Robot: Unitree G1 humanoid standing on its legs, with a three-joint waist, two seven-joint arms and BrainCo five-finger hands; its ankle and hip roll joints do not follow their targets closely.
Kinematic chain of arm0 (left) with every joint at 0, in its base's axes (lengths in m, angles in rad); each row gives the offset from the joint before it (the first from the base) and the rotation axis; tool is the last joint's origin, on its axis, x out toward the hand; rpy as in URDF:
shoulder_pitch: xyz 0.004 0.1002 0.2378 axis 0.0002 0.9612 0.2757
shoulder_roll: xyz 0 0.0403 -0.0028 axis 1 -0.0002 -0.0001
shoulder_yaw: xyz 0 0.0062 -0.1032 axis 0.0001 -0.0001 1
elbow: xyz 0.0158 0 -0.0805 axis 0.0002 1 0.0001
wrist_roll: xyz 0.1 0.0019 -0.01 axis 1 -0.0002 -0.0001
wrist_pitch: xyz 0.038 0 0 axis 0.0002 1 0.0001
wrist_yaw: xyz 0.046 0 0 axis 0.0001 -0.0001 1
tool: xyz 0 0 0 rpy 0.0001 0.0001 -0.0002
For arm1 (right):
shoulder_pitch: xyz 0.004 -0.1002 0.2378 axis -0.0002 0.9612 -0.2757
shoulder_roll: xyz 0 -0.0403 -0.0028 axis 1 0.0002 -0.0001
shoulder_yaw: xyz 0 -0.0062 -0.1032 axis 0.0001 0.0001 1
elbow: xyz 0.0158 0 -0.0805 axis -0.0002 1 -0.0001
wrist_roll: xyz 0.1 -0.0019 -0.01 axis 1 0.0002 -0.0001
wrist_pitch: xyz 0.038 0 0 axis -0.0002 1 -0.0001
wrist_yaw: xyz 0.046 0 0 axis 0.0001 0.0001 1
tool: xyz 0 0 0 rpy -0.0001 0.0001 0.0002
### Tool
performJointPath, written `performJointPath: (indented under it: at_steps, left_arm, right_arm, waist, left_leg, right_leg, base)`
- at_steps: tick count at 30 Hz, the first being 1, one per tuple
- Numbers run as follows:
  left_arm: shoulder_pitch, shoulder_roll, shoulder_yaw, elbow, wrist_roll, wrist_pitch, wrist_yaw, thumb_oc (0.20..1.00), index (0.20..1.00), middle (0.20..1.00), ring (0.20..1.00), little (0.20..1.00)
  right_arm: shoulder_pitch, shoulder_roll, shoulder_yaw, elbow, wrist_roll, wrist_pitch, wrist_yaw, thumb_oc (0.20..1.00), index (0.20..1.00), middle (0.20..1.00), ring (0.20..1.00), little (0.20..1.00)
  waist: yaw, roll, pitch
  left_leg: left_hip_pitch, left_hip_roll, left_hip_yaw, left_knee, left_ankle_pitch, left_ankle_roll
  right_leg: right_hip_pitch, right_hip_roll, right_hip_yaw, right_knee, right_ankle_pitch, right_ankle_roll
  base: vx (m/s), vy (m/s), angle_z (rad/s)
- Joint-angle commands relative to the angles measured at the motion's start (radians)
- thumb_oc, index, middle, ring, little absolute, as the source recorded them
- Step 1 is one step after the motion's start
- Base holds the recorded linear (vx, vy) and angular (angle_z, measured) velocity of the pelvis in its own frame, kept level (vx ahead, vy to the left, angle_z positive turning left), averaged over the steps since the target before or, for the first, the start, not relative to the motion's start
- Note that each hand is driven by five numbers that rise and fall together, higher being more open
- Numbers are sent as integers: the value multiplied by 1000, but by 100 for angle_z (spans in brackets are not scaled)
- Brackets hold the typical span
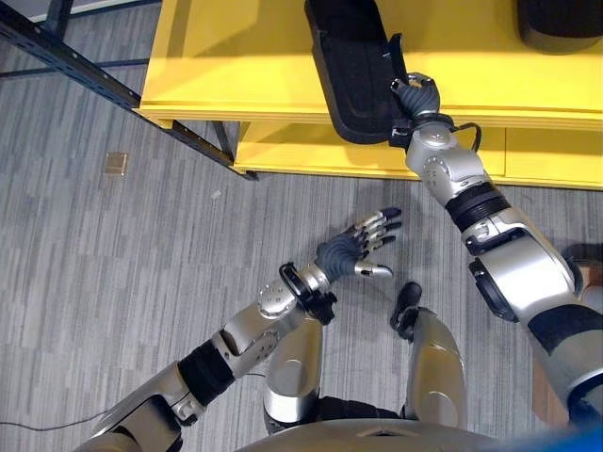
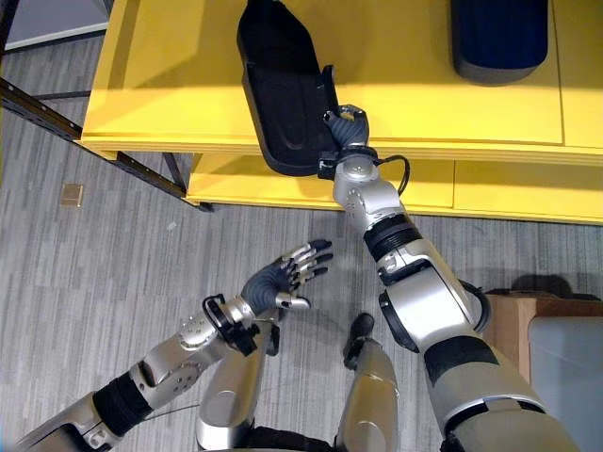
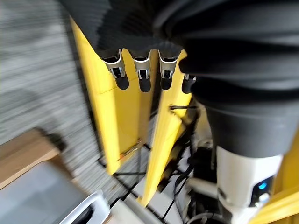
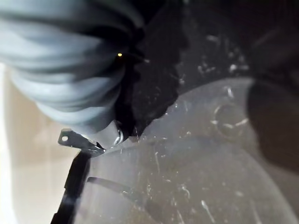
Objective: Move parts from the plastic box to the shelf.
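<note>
The robot's right hand (image 2: 345,125) reaches up onto the yellow shelf (image 2: 170,85) and lies against the right edge of a long black moulded plastic part (image 2: 278,89) that rests flat on the top board, its near end jutting past the shelf's front lip; the hand's fingers are curled on the part. The left hand (image 1: 358,249) hangs over the grey floor (image 1: 113,254), well apart from the shelf, fingers straight and holding nothing. A second dark part (image 2: 499,33) sits farther right on the same board.

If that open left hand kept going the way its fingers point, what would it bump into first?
Probably the right forearm: the left hand hangs over bare floor, its fingers aimed toward that arm. Depth is hard to judge.
</note>
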Motion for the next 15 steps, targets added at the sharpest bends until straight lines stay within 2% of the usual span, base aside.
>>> performJointPath:
  at_steps: [1, 5, 9, 15]
  left_arm:
    - [2, -35, 2, -90, 11, -43, 6, 1000, 1000, 1000, 1000, 1000]
    - [6, -21, 5, -95, 9, -46, 13, 1000, 1000, 1000, 1000, 1000]
    - [14, -8, 5, -99, 11, -45, 7, 1000, 1000, 1000, 1000, 1000]
    - [21, -8, 2, -95, 28, -48, 8, 1000, 1000, 1000, 1000, 1000]
  right_arm:
    - [-174, -134, 9, 14, -23, -97, -15, 200, 200, 200, 200, 200]
    - [-187, -152, 11, 5, -18, -103, -12, 200, 200, 200, 200, 200]
    - [-192, -167, 6, -17, 7, -78, -18, 200, 200, 200, 200, 200]
    - [-207, -179, 12, -1, 17, -72, -24, 200, 200, 200, 200, 200]
  waist:
    - [2, 25, -21]
    - [3, 23, -21]
    - [5, 16, -21]
    - [7, 14, -21]
  left_leg:
    - [36, -21, 22, 6, 25, 29]
    - [44, -23, 21, 10, 19, 30]
    - [55, -26, 17, 18, 7, 30]
    - [61, -22, 18, 15, 9, 31]
  right_leg:
    - [85, -15, -22, -80, 98, 12]
    - [94, -15, -24, -74, 91, 11]
    - [110, -18, -28, -69, 80, 14]
    - [120, -14, -29, -83, 88, 11]
  base:
    - [16, 21, -5]
    - [13, 0, -2]
    - [24, -24, 8]
    - [4, -1, 2]
